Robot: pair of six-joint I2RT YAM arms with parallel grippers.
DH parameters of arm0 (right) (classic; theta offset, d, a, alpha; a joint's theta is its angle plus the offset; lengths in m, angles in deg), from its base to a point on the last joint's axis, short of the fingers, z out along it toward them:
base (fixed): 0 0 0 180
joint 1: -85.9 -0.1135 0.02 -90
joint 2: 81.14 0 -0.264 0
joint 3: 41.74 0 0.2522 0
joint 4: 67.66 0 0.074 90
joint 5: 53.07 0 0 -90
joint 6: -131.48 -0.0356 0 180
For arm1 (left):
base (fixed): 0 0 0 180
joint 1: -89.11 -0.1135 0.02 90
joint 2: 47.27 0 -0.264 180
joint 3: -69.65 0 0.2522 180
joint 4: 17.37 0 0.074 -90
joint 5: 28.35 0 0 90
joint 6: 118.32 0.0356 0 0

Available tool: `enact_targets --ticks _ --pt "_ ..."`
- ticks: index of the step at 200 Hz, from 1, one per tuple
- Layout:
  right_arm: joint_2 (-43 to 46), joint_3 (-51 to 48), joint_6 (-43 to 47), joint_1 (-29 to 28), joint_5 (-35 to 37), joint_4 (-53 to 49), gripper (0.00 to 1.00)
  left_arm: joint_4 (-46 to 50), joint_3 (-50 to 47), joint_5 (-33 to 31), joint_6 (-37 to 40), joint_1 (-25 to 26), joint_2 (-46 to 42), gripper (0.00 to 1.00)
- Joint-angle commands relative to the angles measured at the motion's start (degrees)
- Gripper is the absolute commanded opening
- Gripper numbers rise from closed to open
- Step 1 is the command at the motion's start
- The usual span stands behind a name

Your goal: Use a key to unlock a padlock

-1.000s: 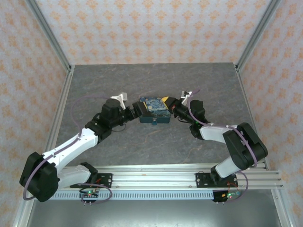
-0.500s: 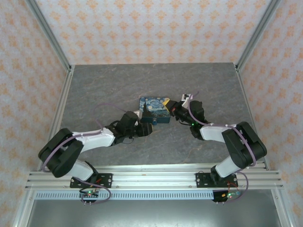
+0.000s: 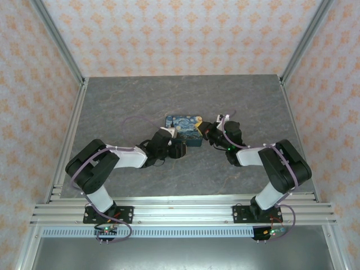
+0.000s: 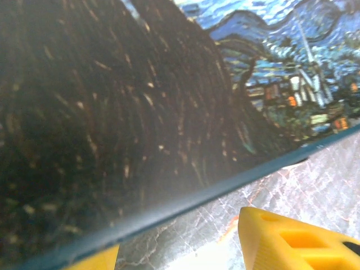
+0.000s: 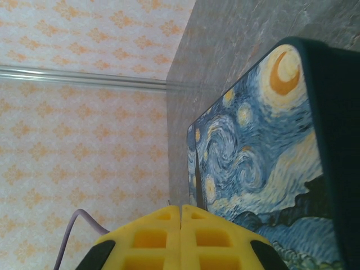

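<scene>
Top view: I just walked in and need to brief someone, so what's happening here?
Two robot arms are working on a starry-night patterned box on the grey table. The left gripper sits at the box's near edge, its jaws apart. The right gripper is at the box's right end, jaws shut with nothing visible between them.

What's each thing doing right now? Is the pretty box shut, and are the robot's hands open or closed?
box, lying flat, lid shut.
left hand, open, yellow fingers apart at the box's edge.
right hand, shut, yellow fingers pressed together beside the box.
</scene>
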Motion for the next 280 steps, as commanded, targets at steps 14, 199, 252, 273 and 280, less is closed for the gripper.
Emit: enact_targets --ticks 14,199,252,273,280 --pt "-2.27 1.31 -0.66 0.96 -0.48 4.97 0.0 -4.62 1.58 -3.33 3.85 0.38 2.16 0.56" --pt "-10.69 4.66 -3.37 3.17 -1.88 9.53 0.0 -10.15 9.94 -0.26 5.29 1.55 11.36 0.54" --pt "-10.76 4.85 -3.1 3.21 -1.97 8.82 0.0 -12.46 10.15 0.54 2.65 1.97 11.4 0.54" --pt "-10.8 4.79 -3.16 3.14 -1.89 8.87 0.0 -11.46 10.51 -1.26 2.65 1.97 12.09 0.54" --pt "-10.76 4.78 -3.3 3.2 -1.85 8.93 0.0 -11.05 10.65 -1.84 2.66 1.94 12.29 0.54"
